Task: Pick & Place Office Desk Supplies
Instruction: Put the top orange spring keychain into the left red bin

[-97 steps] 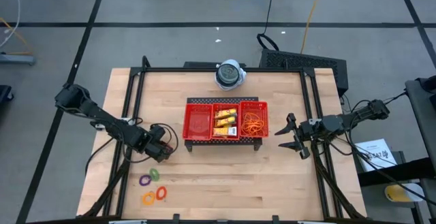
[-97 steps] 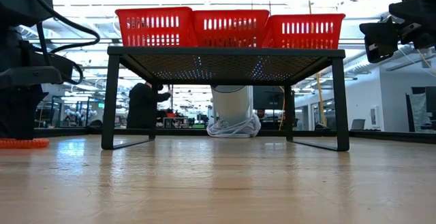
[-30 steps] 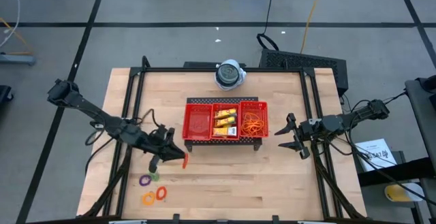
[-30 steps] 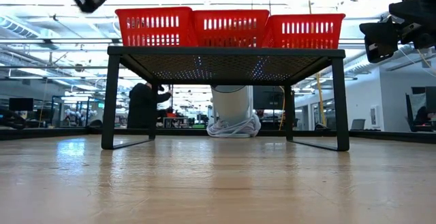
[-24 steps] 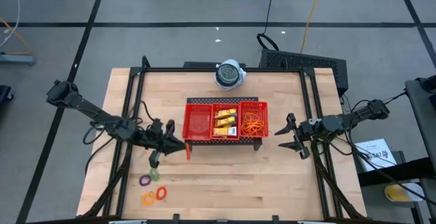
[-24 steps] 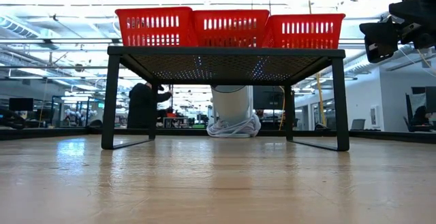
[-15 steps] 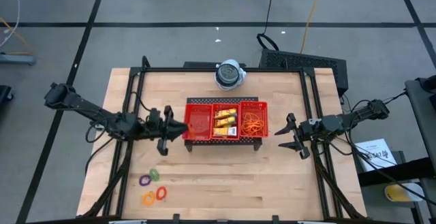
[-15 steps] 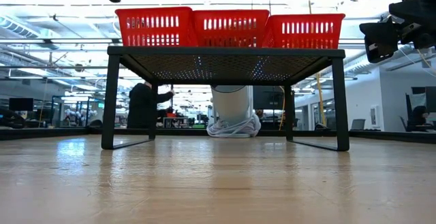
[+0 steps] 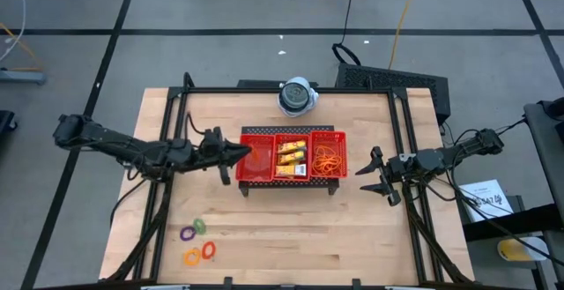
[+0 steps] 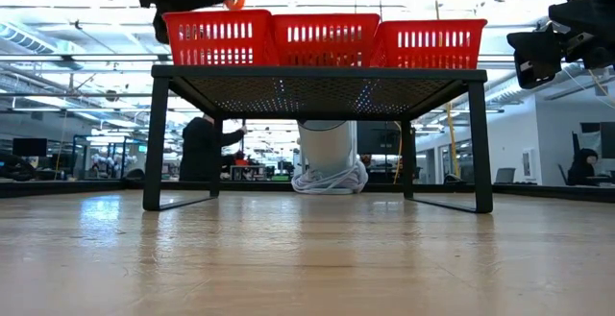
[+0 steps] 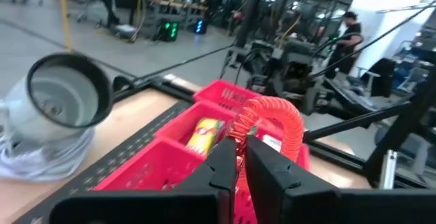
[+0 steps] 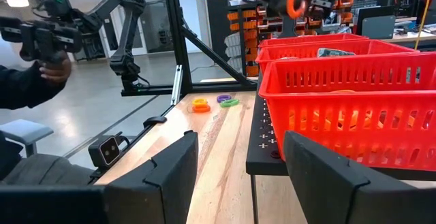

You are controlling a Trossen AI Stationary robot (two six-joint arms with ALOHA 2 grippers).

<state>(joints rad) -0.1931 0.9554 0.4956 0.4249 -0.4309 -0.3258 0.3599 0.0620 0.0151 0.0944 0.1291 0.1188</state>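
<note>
Since the earlier frames the left arm had swung up from the near-left part of the tabletop [image 9: 352,228], where the loose rings lay, and carried its left end effector [image 9: 236,153] to the left end of the red three-compartment mesh tray [image 9: 292,181]; its fingers were pressed together on a small orange plastic ring [image 11: 272,115], which stood up between the fingertips in the left wrist view and showed as an orange loop above the tray's left compartment [image 10: 219,37] in the low view. I judged this to mean one ring was lifted clear and poised for release over, or at the edge of, the empty left bin; whether it was fully inside the rim I could not tell. Nearest the front edge, the remaining purple ring [image 9: 187,234], green ring [image 9: 200,226], orange ring [image 9: 191,256] and pink ring [image 9: 208,250] lay clustered on the wood, well apart from the tray, so several picks looked to be left. Further back, the tray sat on a black perforated metal stand [image 10: 317,87], with yellow rectangular labelled packets [image 9: 292,155] in the middle compartment and thin orange rubber-band loops [image 9: 330,158] in the right one. The right end effector [image 9: 374,174] waited beside the tray's right end, fingers spread and holding nothing. Beyond the tray stood the round white-grey device [image 9: 297,95] at the far edge.
</note>
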